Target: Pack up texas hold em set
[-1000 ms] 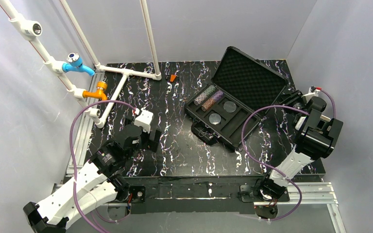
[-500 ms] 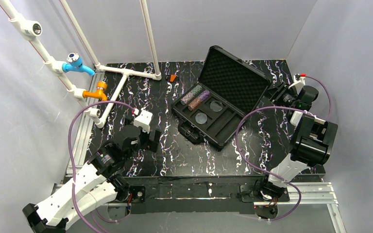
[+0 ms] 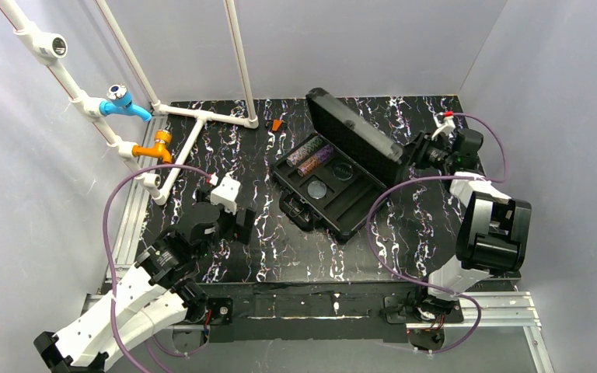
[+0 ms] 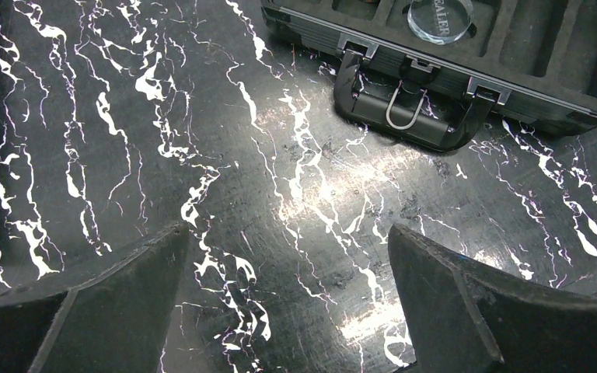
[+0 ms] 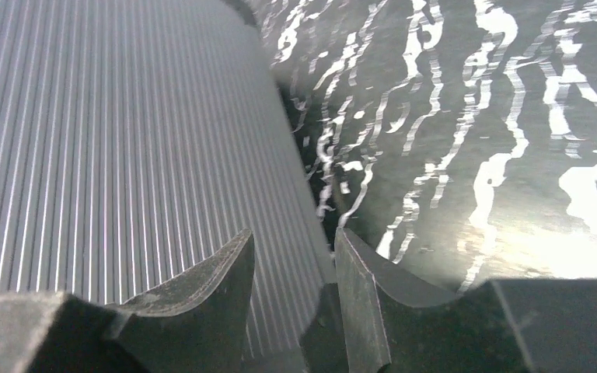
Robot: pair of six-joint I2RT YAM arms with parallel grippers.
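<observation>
**Right gripper.** The right gripper [image 5: 291, 237] is closed part-way, leaving only a narrow gap. The free edge of the lid [image 5: 109, 155] runs behind that gap, with the ribbed outer face to one side. I judge this a push on the outer face, though the pads themselves are hidden. In the top view the gripper sits at the right-hand end of the raised lid [image 3: 350, 128].

**Left gripper.** The left gripper [image 4: 286, 233] is spread fully wide and holds nothing. It hangs over bare desk [image 3: 280, 256], near the case's handle [image 4: 404, 116] but apart from it.

**Task item.** The case [image 3: 350, 203] lies at an angle right of the desk's centre. Its lid stands roughly upright over the tray. Chip stacks [image 3: 309, 155] lie in two rows in the far compartment; I cannot count them individually. A clear dealer disc [image 4: 439, 15] rests in a round recess. A small orange piece [image 3: 277, 124] lies well apart near the back.

**Step in hand.** Closing the lid, judged about half done.

**Next move.**
- Swing the lid down onto the tray along its hinge arc.
- Keep the fingers clear of the rim.
- Press the lid flush and fasten the front latches [image 4: 357, 47].

The case may slide on the desk under the push, and the free gripper is well placed to brace it.
</observation>
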